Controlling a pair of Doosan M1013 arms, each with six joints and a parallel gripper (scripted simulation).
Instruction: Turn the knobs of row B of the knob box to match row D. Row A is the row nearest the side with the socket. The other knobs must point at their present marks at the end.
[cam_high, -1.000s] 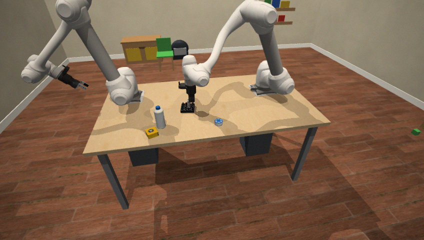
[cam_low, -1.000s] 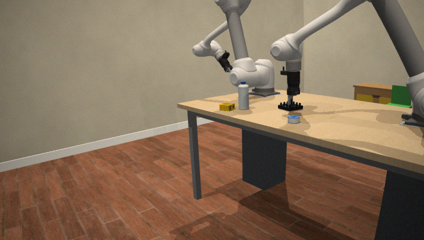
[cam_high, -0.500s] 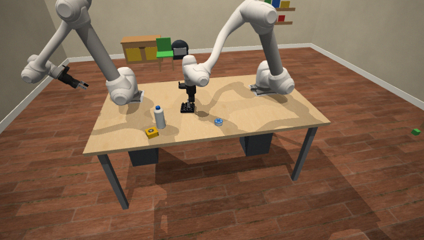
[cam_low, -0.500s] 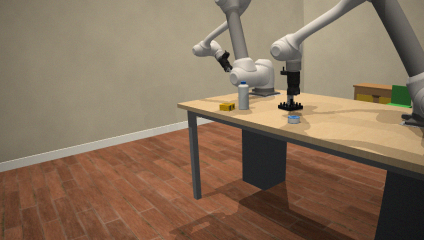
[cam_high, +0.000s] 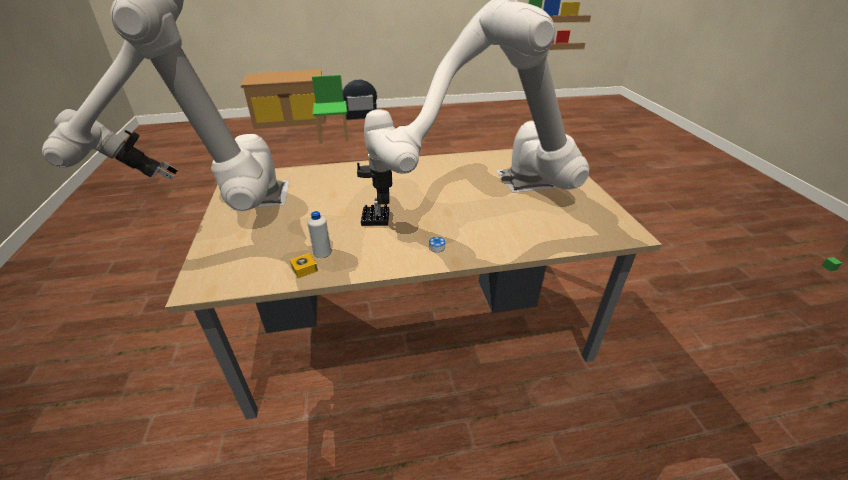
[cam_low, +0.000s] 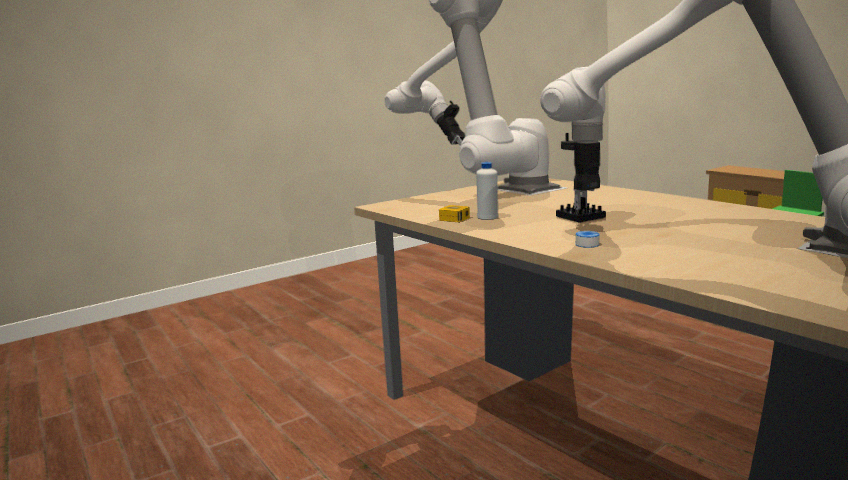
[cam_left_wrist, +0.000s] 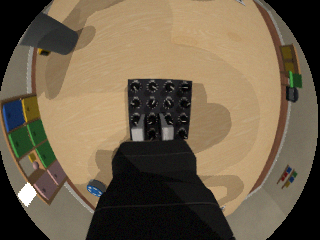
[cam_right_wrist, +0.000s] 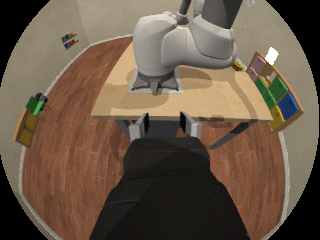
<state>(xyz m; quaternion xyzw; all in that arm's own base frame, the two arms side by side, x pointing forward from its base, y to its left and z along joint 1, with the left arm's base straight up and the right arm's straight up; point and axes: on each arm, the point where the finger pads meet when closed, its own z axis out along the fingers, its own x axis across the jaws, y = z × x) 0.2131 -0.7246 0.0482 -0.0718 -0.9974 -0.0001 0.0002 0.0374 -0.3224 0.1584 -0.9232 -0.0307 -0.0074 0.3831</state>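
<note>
The black knob box (cam_high: 374, 223) (cam_low: 572, 217) (cam_left_wrist: 160, 95) lies on the table, with a grid of dark knobs with pale marks. Its socket cannot be made out. My left gripper (cam_high: 377, 211) (cam_low: 580, 206) (cam_left_wrist: 152, 120) points down at the box, its fingers part-way open. In the left wrist view they stand on either side of a knob (cam_left_wrist: 152, 134) in the second-lowest visible line, with gaps between. The fingers partly cover neighbouring knobs. My right gripper (cam_high: 171, 170) (cam_low: 457, 140) (cam_right_wrist: 164, 118) is wide open and empty, off beyond the table's end.
A white bottle (cam_high: 319, 237) (cam_low: 487, 193) with a blue cap stands near the box. A yellow box (cam_high: 304, 268) (cam_low: 453, 214) lies beside the bottle. A round blue-and-white tin (cam_high: 436, 243) (cam_low: 587, 239) (cam_left_wrist: 95, 188) lies nearer the table's front edge. The right arm's base stands on the table.
</note>
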